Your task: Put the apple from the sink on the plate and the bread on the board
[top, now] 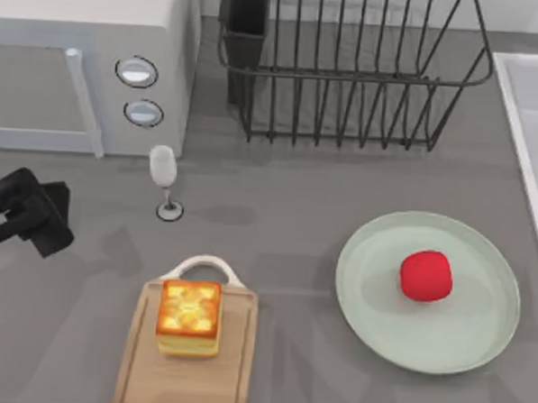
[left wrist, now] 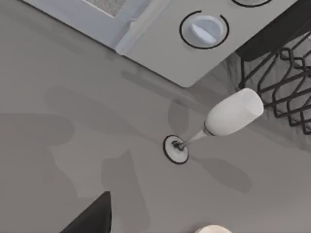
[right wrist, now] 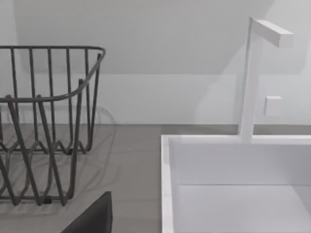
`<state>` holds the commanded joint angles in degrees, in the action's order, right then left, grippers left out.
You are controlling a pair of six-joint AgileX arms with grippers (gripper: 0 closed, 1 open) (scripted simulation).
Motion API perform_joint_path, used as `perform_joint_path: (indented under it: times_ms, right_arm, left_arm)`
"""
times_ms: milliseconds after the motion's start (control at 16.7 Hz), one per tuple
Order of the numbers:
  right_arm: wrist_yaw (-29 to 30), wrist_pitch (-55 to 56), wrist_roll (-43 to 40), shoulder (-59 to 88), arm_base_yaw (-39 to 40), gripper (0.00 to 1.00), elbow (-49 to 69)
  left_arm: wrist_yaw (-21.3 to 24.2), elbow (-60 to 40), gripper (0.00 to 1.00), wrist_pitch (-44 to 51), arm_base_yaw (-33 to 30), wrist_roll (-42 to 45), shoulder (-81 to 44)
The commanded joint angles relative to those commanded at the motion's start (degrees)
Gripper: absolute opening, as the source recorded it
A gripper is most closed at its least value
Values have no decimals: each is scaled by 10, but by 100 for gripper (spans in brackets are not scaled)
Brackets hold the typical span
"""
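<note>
Grey countertop holds both finished placements: nearest, the bread (top: 189,317) sits on the board (top: 184,378); beyond, the apple (top: 427,276) rests on the plate (top: 372,302), beside the sink (top: 532,111). Left gripper (top: 29,211) hangs at the table's left; I cannot tell its finger state. Both goals look met.

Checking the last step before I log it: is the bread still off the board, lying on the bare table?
No. In the top view the bread sits on the board, just below its white handle.
</note>
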<state>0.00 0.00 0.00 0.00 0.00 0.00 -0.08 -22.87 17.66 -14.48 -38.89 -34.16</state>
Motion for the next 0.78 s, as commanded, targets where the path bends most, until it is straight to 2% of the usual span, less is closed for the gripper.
perform_joint_path:
  times_ms: [180,420,600,780]
  right_arm:
    - [0,0,0,0,0,100,0]
    - [0,0,0,0,0,100,0]
    - [0,0,0,0,0,100,0]
    - [0,0,0,0,0,100,0]
  left_arm:
    - [0,80,100,-59,48,170,150]
    - [1,178,100,-136,111,322,285]
    - [1,222,100,-171,140,380,334]
    - [1,229,100,-177,145,389,342]
